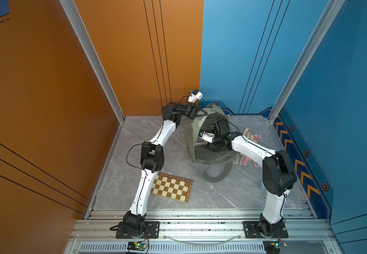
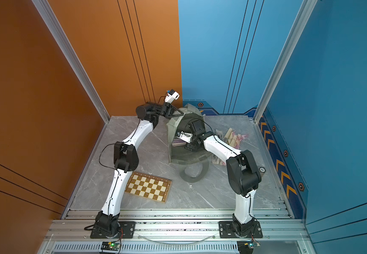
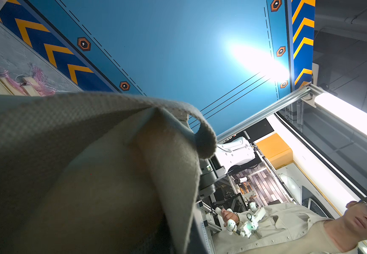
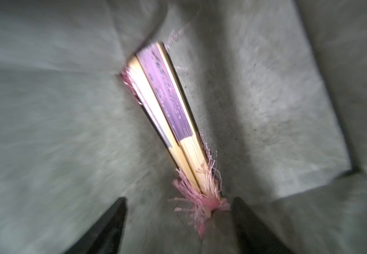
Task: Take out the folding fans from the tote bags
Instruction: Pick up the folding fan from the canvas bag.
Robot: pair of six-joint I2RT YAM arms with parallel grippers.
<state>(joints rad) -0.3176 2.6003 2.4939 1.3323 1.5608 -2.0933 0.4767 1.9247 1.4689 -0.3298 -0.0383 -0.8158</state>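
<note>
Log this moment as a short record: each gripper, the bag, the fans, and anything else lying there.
left gripper: shut on the tote bag rim, holding it raised
right gripper: inside the bag, open, fingers either side of the tassel end
fans in bag: at least two, closed, lying together
fans outside: heap beside the bag
chessboard: flat, apart from the bag

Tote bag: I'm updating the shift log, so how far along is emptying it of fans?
Done: several folding fans already lie on the table beside the tote bag. In hand: the left gripper is shut on the bag's rim, holding its mouth up, while the right gripper is inside, jaws open at the tassel end of the remaining fans. Left: at least two of those, none gripped.
</note>
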